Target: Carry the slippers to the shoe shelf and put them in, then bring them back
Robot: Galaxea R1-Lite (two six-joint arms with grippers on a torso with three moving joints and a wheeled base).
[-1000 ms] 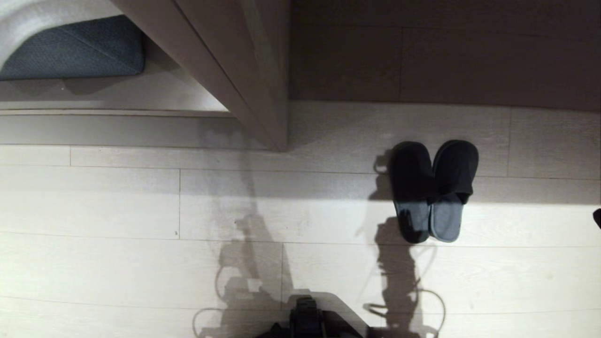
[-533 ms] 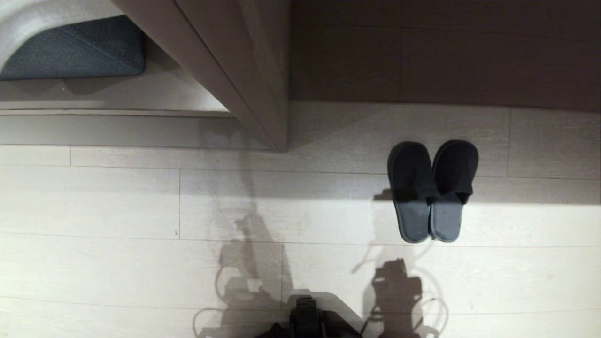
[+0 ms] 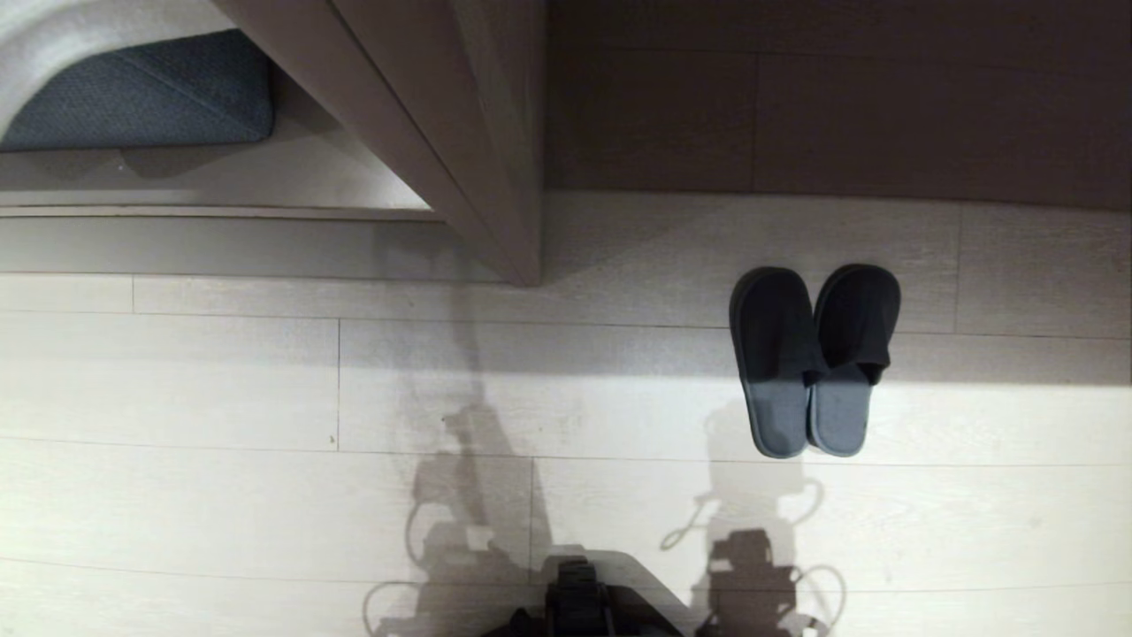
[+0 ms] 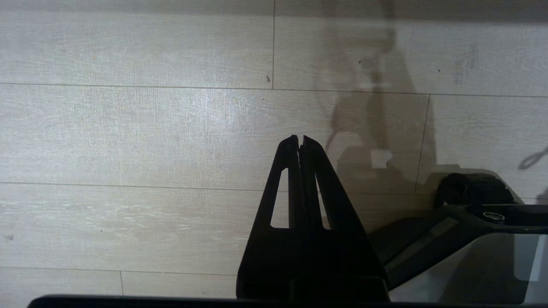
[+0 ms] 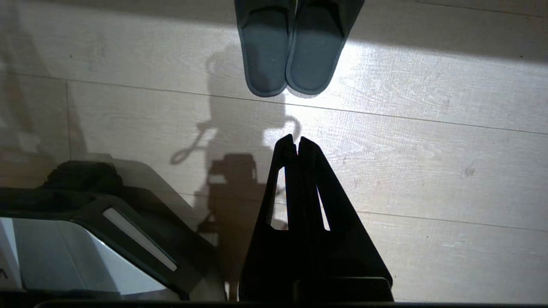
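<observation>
Slippers parked on the floor, both arms tucked in with nothing in hand.

The slippers (image 3: 814,358) sit side by side, touching, flat on the pale wood floor (image 3: 221,380), toes pointing toward the dark wall, well to the right of the shoe shelf (image 3: 265,190), so they're out of the cubby, not in it. The right gripper (image 5: 294,143) hangs above bare floor short of their heels, jaws pressed together and gripping nothing. The left gripper (image 4: 299,140) is the same deal: closed tight, empty, over bare planks beside the robot's base (image 4: 466,214). Looks to me like a rest pose, with neither arm near enough to grab.
</observation>
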